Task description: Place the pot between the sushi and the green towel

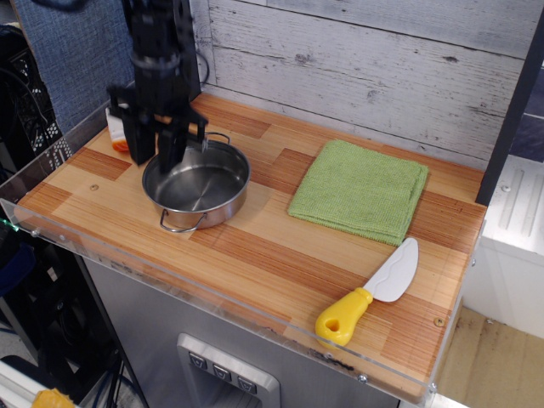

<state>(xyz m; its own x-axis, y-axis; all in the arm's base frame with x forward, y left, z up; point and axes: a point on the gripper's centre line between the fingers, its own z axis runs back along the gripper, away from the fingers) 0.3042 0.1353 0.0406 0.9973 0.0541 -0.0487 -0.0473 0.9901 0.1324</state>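
Note:
The shiny steel pot (197, 185) stands upright on the wooden tabletop, left of centre, one wire handle facing front and one facing back. The sushi (114, 127) lies just behind and left of it, partly hidden by my gripper. The green towel (360, 189) lies flat to the pot's right, with a strip of bare wood between them. My gripper (157, 143) hangs just above the pot's back-left rim, its two dark fingers apart and holding nothing.
A toy knife (367, 293) with a yellow handle lies near the front right corner. A clear acrylic rim (51, 229) runs along the table's front and left edges. A grey plank wall (357, 68) stands behind.

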